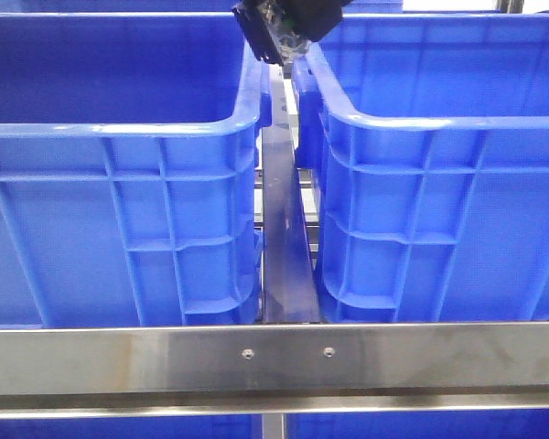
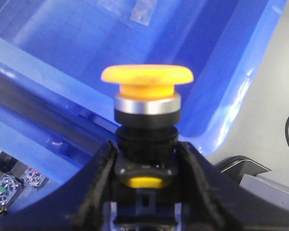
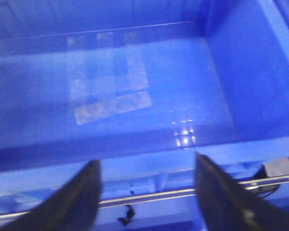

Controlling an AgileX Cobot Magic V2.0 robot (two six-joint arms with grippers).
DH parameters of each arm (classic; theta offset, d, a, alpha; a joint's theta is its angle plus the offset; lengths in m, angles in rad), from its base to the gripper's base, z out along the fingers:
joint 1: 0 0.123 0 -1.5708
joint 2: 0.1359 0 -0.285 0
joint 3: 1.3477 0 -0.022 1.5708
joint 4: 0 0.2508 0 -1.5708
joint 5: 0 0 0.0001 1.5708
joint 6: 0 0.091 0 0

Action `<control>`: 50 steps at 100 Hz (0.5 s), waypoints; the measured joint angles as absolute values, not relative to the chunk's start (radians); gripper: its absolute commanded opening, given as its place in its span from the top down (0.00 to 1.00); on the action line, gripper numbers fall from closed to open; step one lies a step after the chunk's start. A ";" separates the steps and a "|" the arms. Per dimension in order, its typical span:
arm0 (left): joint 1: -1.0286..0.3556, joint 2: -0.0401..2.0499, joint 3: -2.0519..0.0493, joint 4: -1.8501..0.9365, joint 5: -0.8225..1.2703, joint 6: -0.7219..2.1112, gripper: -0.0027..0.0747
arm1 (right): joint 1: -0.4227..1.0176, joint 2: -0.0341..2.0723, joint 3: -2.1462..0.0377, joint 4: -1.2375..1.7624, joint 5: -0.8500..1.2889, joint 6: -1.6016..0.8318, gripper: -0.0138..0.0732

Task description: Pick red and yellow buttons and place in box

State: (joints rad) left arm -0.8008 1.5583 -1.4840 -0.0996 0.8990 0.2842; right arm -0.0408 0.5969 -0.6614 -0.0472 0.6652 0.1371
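My left gripper (image 2: pixel 147 149) is shut on the black base of the yellow button (image 2: pixel 147 77), which stands upright between the fingers, cap away from the wrist. Behind it is the inside of a blue crate (image 2: pixel 202 43). My right gripper (image 3: pixel 147 161) is open and empty, held over the rim of a blue crate (image 3: pixel 221 62) whose floor carries pale tape patches (image 3: pixel 108 82). The front view shows two like blue crates, left (image 1: pixel 119 128) and right (image 1: pixel 439 119). A black gripper (image 1: pixel 273 35) hangs over the gap between them; I cannot tell which arm it is. The red button is out of view.
A dark metal rail (image 1: pixel 284 238) runs between the two crates. A steel crossbar (image 1: pixel 274 357) spans the front below them. In the left wrist view, grey floor (image 2: pixel 274 91) lies beyond the crate's corner, and electronics (image 2: pixel 2 185) show low beside the rail.
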 measured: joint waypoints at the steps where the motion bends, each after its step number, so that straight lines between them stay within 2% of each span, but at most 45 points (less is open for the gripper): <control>1: -0.801 1.558 -1.484 -0.100 0.899 0.284 0.84 | -0.041 0.601 -0.665 -0.045 0.665 0.137 0.23; 24: -0.801 1.558 -1.484 -0.100 0.899 0.284 0.84 | -0.015 0.697 -0.760 0.098 0.678 0.137 0.24; 50: -0.801 1.558 -1.484 -0.100 0.899 0.284 0.84 | 0.079 0.820 -0.835 0.461 0.716 0.015 0.24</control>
